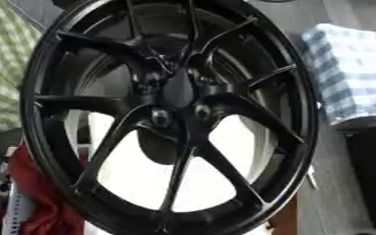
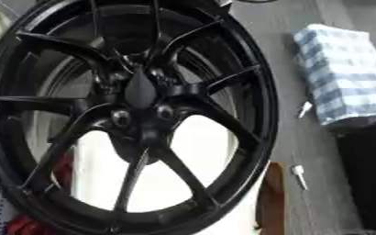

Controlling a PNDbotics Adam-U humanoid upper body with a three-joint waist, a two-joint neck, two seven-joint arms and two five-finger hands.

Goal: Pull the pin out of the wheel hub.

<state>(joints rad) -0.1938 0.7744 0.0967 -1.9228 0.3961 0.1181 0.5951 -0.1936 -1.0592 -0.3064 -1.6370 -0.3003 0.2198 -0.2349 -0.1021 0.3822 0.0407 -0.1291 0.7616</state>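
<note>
A black multi-spoke wheel (image 1: 171, 114) lies flat and fills most of both views. Its hub (image 1: 179, 89) sits a little above the middle, with a dark pointed cap at the centre. Two round, slightly shiny pieces sit in the hub below the cap, one at the lower left (image 1: 161, 116) and one at the lower right (image 1: 201, 111). I cannot tell which of them is the pin. Neither of my hands shows in any view.
A blue-and-white checked cloth (image 2: 344, 69) lies at the right, over a dark box (image 2: 367, 174). Two small white pieces (image 2: 300, 174) (image 2: 304, 109) lie on the grey surface beside the wheel. A green checked cloth (image 1: 2, 59) and a red thing (image 1: 30, 183) are at the left.
</note>
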